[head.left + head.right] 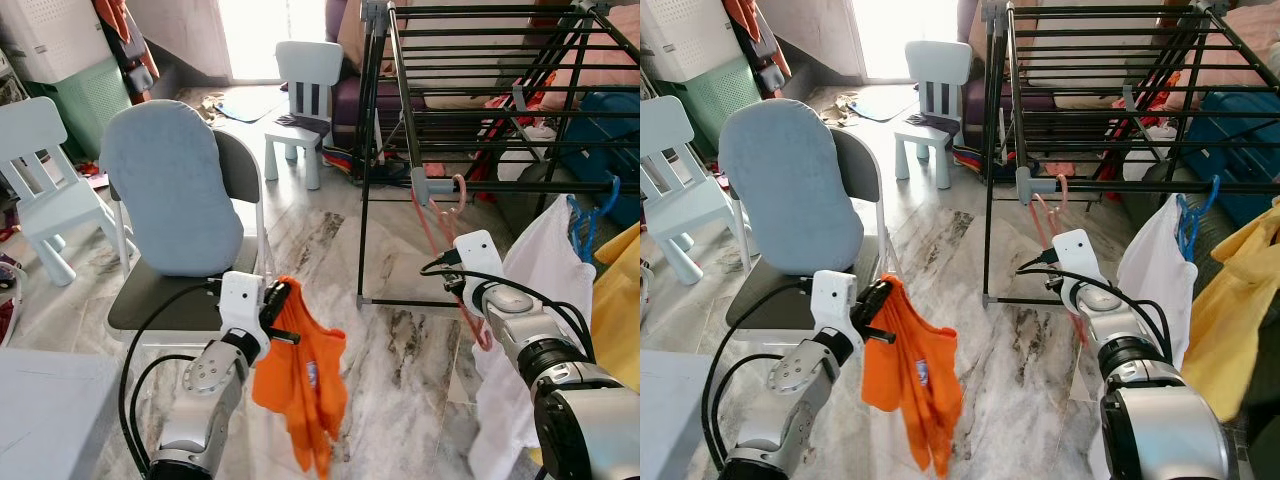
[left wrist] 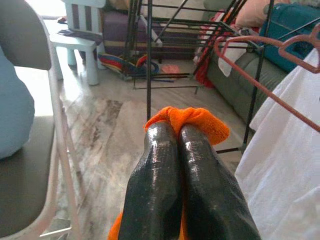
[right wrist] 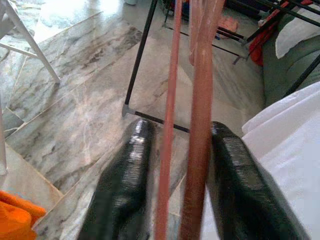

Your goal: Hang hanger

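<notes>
I'm at the hang step. R pincer [image 3: 175, 170] sits low by the rack [image 1: 500, 110], w/ the pink hanger [image 1: 440, 225] running between its two fingers [image 3: 125, 185]. The fingers stand apart w/ the hanger's two rods in the gap, one rod close against a finger; can't tell if it's really gripped or just cradled. The hanger's hook end is up at the rack's lower front bar near a grey clip [image 1: 420, 183]; it looks at or on the bar, but I can't confirm it's seated. A white cloth [image 1: 535, 300] hangs just beside the R arm.

L pincer [image 2: 180, 165] is pinched tight on an orange shirt [image 1: 300, 385], which dangles over the floor in front of the chair [image 1: 180, 230].

My read: hook is placed or nearly so. Next move calls for checking the hook is over the bar, then spreading the R fingers and pulling back w/o dragging the hanger off or snagging the white cloth. Shirt prob goes on after.
</notes>
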You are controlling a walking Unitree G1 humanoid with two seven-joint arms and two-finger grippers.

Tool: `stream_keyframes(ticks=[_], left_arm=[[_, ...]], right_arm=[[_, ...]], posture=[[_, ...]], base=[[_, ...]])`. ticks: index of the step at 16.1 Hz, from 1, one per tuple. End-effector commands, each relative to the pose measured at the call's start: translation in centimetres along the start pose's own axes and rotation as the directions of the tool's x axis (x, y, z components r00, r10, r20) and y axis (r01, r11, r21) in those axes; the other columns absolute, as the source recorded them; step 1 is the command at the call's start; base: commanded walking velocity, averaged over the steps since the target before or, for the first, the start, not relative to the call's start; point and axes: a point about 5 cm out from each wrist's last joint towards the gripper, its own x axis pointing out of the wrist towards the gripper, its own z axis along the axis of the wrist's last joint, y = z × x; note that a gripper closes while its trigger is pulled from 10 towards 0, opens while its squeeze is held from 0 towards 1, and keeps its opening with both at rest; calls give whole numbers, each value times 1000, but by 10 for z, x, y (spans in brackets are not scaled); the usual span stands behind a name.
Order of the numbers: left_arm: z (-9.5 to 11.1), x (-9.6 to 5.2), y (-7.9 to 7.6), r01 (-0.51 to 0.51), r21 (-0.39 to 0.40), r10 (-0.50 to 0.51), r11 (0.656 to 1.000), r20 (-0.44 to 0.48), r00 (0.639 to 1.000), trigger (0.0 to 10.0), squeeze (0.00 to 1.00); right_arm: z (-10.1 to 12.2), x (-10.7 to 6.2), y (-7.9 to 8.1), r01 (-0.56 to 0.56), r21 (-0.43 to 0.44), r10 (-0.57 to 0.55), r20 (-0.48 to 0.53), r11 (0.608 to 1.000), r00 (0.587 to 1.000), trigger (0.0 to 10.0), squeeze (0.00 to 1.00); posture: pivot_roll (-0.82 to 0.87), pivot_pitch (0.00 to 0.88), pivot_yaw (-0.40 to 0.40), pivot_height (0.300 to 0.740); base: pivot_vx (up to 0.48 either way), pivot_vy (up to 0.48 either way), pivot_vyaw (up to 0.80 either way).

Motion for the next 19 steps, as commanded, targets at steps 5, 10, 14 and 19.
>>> stream_keyframes(ticks=[5, 10, 14, 19], left_arm=[[3, 3, -2, 21, 22, -21, 1000, 4, 1000, 10000, 0], [3, 4, -4, 25, 20, -25, 999, 2, 1000, 10000, 0], [2, 4, -2, -7, 16, 7, 1000, -9, 1000, 10000, 0], [0, -1, -1, 56, 141, -48, 988, -60, 997, 10000, 0]], right_arm=[[1, 1, 1, 13, 27, -13, -8, 1000, 1000, 0, 0], [4, 1, 2, 16, 26, -16, 9, 1000, 1000, 0, 0], [17, 1, -4, 75, 17, -76, 87, 997, 993, 0, 0], [9, -7, -10, 156, 54, -164, 198, 986, 966, 5059, 0]], posture=[[-109, 0, 21, 740], [-110, 0, 20, 740], [-110, 0, 17, 740], [-114, 0, 11, 740]], base=[[0, 0, 0], [0, 0, 0], [0, 0, 0], [0, 0, 0]])
